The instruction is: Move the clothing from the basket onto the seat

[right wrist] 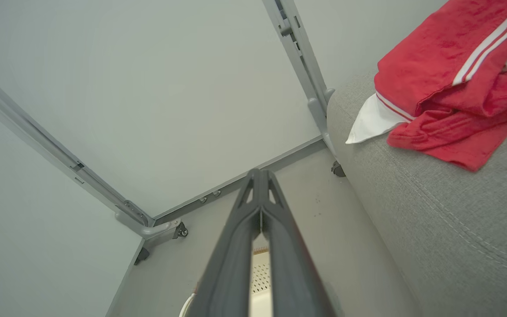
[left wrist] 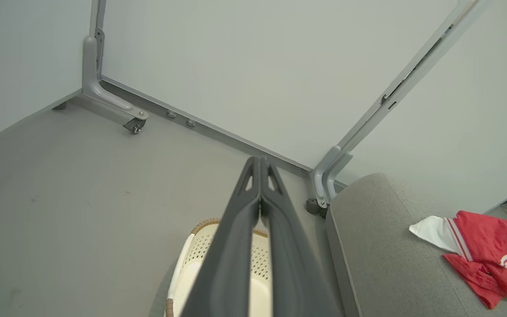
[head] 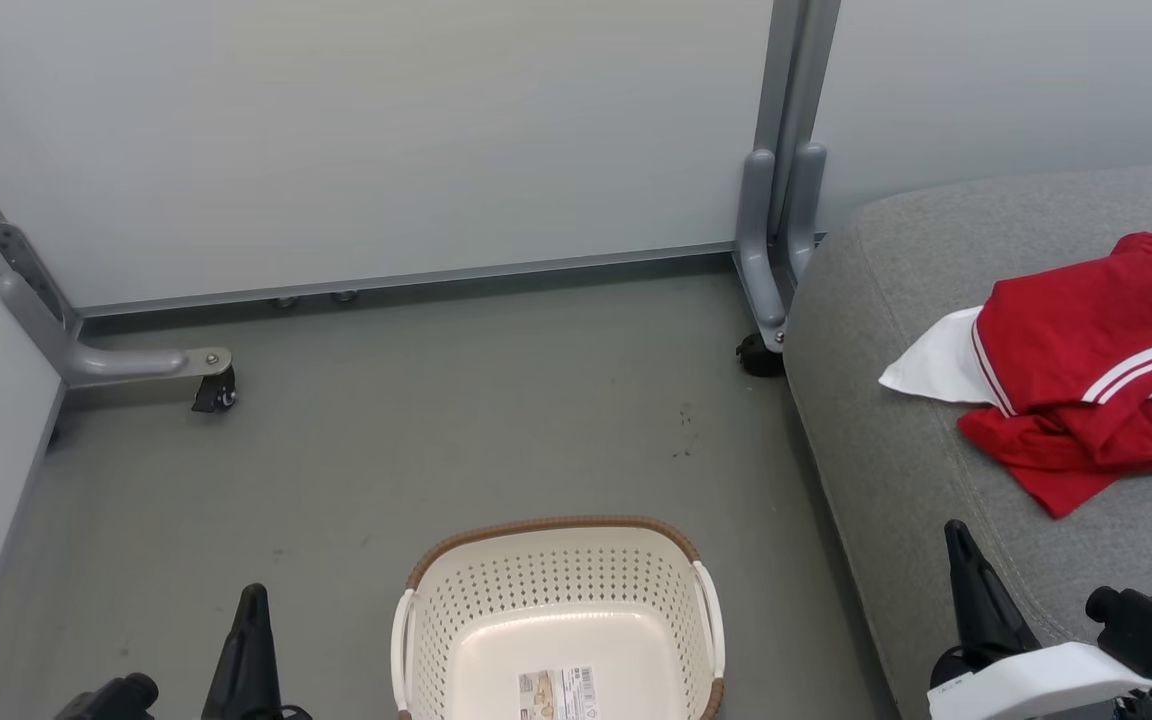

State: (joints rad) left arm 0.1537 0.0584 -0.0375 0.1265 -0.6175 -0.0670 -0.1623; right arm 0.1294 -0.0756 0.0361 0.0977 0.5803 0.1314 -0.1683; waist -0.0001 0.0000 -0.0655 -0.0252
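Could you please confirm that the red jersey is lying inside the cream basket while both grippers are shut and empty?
Not quite: the head view shows the red jersey lying on the grey seat, not inside the basket, whose floor shows just a label sticker. The left gripper and right gripper are indeed shut and empty.

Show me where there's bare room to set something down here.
The seat has a bare left strip, between its rounded edge and the clothing. The basket holds just its label sticker. The floor between basket and partition is open. Crowded: the seat's right side, under the clothing.
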